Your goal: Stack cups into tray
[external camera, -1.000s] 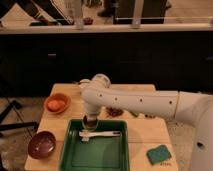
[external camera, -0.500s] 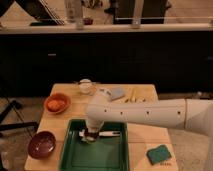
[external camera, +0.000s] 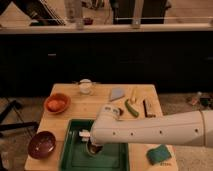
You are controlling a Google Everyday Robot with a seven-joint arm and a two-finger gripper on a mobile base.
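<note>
Two cups counted: one pale cup (external camera: 86,86), round and upright, at the back edge of the wooden tabletop (external camera: 100,107); one dark olive cup (external camera: 93,150) above the tray (external camera: 70,150), near its middle, partly hidden. One tray: deep green, rectangular, smooth plastic, with raised rim and rounded corners, at the front of the tabletop. Two bowls left of the tray, both round and glossy: orange bowl (external camera: 57,103) behind, maroon bowl (external camera: 41,145) in front. One gripper (external camera: 95,145) above the tray, right at the dark olive cup, tucked under the smooth white arm (external camera: 150,131); spread or closed, not to be made out. One small white piece (external camera: 83,134) in the tray just beside it. One green sponge (external camera: 159,154) right of the tray.
</note>
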